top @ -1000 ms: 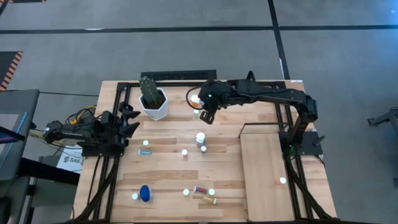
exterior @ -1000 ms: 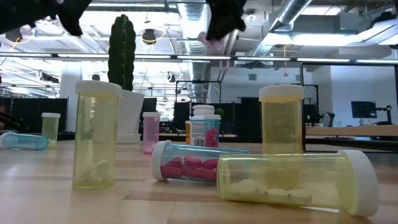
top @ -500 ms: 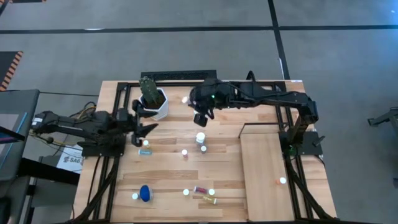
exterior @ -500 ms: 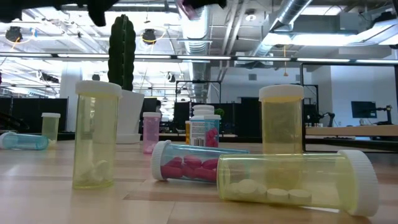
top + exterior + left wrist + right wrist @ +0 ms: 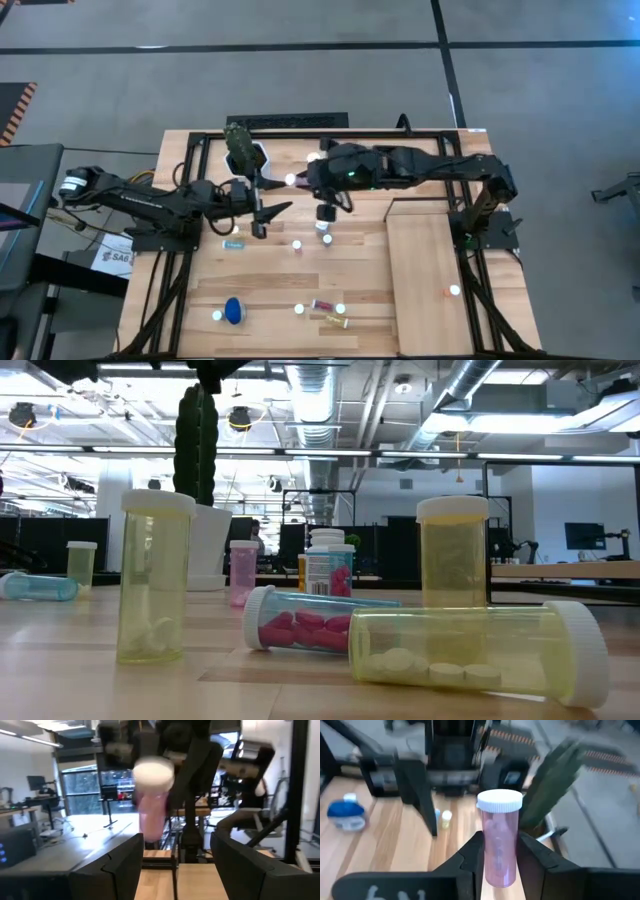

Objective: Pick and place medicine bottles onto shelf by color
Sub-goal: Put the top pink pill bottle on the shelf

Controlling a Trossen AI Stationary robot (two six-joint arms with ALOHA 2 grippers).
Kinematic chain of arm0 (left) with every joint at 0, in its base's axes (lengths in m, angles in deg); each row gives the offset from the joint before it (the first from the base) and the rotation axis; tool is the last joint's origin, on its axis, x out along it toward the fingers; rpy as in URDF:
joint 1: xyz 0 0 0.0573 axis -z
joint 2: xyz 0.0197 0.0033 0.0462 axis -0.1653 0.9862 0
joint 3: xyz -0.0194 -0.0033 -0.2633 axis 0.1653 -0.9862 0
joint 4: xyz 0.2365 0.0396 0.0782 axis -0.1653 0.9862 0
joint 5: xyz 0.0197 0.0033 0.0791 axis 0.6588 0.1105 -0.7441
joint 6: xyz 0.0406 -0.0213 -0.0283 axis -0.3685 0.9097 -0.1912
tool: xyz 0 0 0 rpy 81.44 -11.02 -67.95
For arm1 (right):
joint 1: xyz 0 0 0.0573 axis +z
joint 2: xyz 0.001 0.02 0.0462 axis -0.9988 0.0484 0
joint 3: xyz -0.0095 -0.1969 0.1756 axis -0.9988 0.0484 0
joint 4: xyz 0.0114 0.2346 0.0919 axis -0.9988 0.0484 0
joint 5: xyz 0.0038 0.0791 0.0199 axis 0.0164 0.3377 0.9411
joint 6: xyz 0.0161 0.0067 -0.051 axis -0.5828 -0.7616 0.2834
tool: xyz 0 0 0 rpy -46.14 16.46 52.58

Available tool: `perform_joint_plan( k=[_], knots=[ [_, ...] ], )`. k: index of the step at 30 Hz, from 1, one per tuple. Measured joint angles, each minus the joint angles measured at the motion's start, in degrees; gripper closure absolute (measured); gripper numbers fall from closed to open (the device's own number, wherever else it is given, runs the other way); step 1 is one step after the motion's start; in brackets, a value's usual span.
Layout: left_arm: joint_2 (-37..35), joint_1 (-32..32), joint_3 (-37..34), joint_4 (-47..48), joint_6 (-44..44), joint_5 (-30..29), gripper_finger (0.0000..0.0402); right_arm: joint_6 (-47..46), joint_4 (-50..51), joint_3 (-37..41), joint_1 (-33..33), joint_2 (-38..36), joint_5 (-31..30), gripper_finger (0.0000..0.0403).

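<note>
The right gripper [image 5: 500, 851] is clamped on a pink bottle [image 5: 499, 840]; the left gripper [image 5: 262, 207] faces it, released. For a clean handover, centre the bottle between the left fingers before releasing.

Hardly any writing could be read. A white sheet [image 5: 113, 258] lying by the table's [image 5: 360, 300] left edge carried dark print that looked like "SA", the rest hidden. The label on a bottle [image 5: 328, 572] was too small to make out.

tabletop [image 5: 270, 280]: striped planked wood | shelf [image 5: 425, 270]: smooth pale plywood | bottles [image 5: 470, 650]: translucent glossy plastic
</note>
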Motion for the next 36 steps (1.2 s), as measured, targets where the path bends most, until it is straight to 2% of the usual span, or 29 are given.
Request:
perform_joint_plan(
  k=[5,8,11,17,21,24,30,36],
  knots=[
    [1.2,0.0,1.0,-0.3,0.0,-0.9,0.0180,-1.1,2.5,0.9,-4.3,-6.9,0.5,0.0293],
    [1.6,-0.3,1.7,-1.3,0.0,-0.9,0.0180,-1.2,0.1,5.4,-7.0,-10.9,5.5,0.0293],
    [3.1,-1.3,1.7,-4.2,0.0,-0.5,0.0180,-1.2,-6.4,13.3,-8.6,-14.4,10.2,0.0293],
    [7.7,-4.5,1.6,-9.4,2.4,-0.1,0.0180,-3.3,-29.6,30.9,-10.2,-19.4,16.0,0.0293],
    [11.0,-6.1,1.6,-15.0,4.9,5.1,0.0180,-6.6,-40.1,37.8,-10.5,-20.0,20.3,0.0293],
    [13.4,-6.7,1.6,-19.2,5.2,8.8,0.0180,-8.9,-43.6,40.3,-10.2,-19.7,22.3,0.0293],
    [16.3,-7.2,3.1,-20.2,5.1,10.2,0.0180,-9.9,-47.6,41.6,-8.1,-18.1,22.7,0.0293],
    [17.5,-7.2,6.6,-14.3,3.6,12.0,0.0180,-10.0,-51.1,41.4,-5.5,-15.2,22.8,0.0293]
  ],
)
